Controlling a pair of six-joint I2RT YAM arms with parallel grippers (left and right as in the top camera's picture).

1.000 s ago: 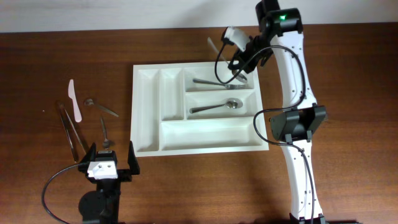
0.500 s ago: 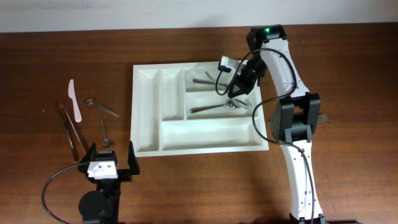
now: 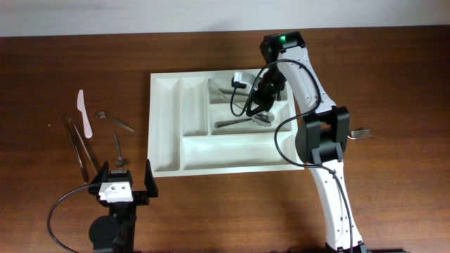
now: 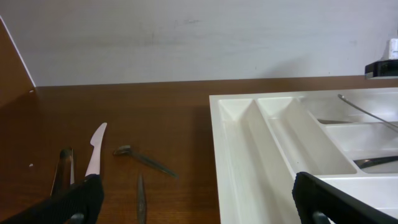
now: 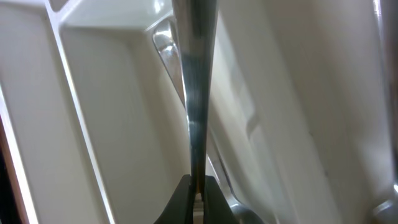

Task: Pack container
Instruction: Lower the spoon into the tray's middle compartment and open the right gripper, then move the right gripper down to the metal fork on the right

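Black and nearest me, the left gripper (image 3: 127, 176) hovers at 7 o'clock, well above the table. Its fingers are spread wide with nothing between them. Just beyond it, out at 9 o'clock from the tray, loose cutlery lies on the dark wood: metal tongs (image 3: 81, 146), a small spoon (image 3: 116, 123) and a white plastic knife (image 3: 84, 112).

The container (image 3: 232, 149) lies flat at the table's centre. It is a large white rectangular tray, glossy, with raised dividing walls and rounded corners. Two narrow slots run near-to-far along its 9 o'clock side. One long compartment spans its 6 o'clock edge, and two shorter ones are stacked beyond that, toward 1 o'clock. A tray spoon (image 3: 246, 120) rests in the nearer of those two. A slim metal piece (image 3: 226, 91) lies in the farther one, partly hidden.

At 3 o'clock from the tray, a fork (image 3: 358, 132) lies on the wood beside the right arm.

Farthest out, the right gripper (image 5: 198, 190) hangs over the two stacked compartments. Its fingers are pinched together on the thin handle of a metal utensil (image 5: 196, 93), which reaches out over the tray's white walls.
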